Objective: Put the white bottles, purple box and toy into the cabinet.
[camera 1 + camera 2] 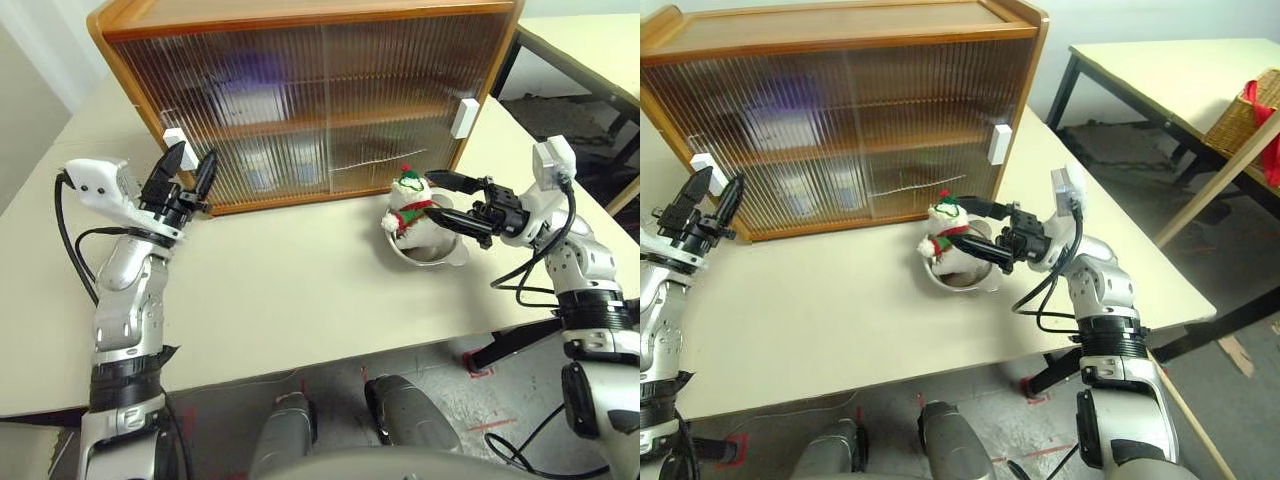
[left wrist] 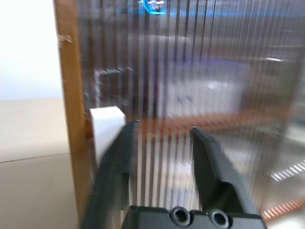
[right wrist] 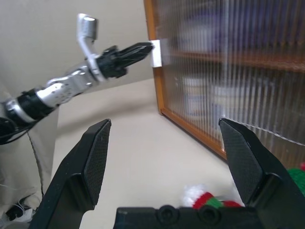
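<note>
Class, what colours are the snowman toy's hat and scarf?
Red and green on the snowman toy, clearest in the left eye view.

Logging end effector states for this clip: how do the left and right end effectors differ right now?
The left end effector sits at the cabinet's left white handle, fingers narrowly parted, empty. The right end effector is spread wide around the toy in the steel bowl, not closed on it. Both have two black fingers.

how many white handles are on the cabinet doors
2. One white handle is at the left edge of the cabinet, just by the left gripper. The other handle is at the right edge, above the toy.
</note>
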### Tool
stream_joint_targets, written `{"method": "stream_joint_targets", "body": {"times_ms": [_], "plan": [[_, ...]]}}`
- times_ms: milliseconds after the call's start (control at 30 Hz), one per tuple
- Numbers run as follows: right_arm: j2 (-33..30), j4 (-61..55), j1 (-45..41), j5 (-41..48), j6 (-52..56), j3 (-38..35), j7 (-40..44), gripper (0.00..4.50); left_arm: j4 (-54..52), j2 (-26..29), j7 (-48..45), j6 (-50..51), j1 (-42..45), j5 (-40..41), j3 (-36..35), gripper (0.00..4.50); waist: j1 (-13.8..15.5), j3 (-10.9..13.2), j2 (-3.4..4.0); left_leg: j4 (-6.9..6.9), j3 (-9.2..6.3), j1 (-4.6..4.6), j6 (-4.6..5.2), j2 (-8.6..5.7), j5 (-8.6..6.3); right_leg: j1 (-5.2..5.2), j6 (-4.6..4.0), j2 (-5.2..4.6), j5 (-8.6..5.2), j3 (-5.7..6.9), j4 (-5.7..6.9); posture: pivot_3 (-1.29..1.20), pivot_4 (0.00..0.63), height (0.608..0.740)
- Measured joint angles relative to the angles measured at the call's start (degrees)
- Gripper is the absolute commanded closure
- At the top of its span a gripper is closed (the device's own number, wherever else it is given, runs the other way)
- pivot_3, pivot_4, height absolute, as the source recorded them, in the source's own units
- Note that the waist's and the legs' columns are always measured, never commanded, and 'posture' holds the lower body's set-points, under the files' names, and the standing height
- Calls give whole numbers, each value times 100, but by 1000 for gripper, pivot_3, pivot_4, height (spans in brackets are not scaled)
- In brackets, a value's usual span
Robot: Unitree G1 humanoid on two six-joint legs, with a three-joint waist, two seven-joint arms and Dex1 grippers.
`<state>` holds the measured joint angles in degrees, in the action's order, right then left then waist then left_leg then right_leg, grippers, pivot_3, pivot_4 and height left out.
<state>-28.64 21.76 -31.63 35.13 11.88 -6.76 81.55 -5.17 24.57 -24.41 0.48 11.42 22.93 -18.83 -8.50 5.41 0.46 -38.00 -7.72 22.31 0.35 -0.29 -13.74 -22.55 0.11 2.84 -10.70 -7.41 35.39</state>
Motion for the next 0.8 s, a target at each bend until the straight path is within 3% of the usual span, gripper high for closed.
{"method": "stream_joint_targets", "body": {"times_ms": [100, 200, 367, 533, 800], "plan": [[-91, 227, -150, -14, 59, -63, -70, 0, -229, 45, -383, 94, -345, 277, -7, 60, 50, 0, 0, 1, 3, 2, -7, 29, -4, -3, -2, -2, -3, -3, -2, -179, 88, 740], [-121, 404, -294, -65, -19, -160, -269, 0, -290, 106, -622, 161, -619, 443, -16, 22, 71, 0, 0, 1, 4, 3, -13, 35, -8, -5, -4, -2, -4, -4, -4, -189, 93, 740], [-116, 570, -348, -370, -415, -483, -1326, 0, -457, 361, -899, 362, -997, 574, -36, 22, 80, 2, 2, 10, 1, 10, -17, 47, -13, -21, -9, -2, -5, -5, -2, -205, 100, 740], [-180, 223, -368, -199, 439, -763, -2220, 0, -631, 438, -913, 443, -1087, 689, -173, 22, 62, 2, 2, 22, 4, 12, -21, 52, -17, -28, -13, 1, -11, -8, -3, -211, 105, 740], [-496, -421, -166, -371, 672, -751, -2360, 0, -762, 438, -982, 556, -1349, 763, -237, 22, 55, 3, 4, 26, 3, 60, -27, 57, -27, -73, -15, 2, -25, -6, -5, -214, 115, 740]]}}
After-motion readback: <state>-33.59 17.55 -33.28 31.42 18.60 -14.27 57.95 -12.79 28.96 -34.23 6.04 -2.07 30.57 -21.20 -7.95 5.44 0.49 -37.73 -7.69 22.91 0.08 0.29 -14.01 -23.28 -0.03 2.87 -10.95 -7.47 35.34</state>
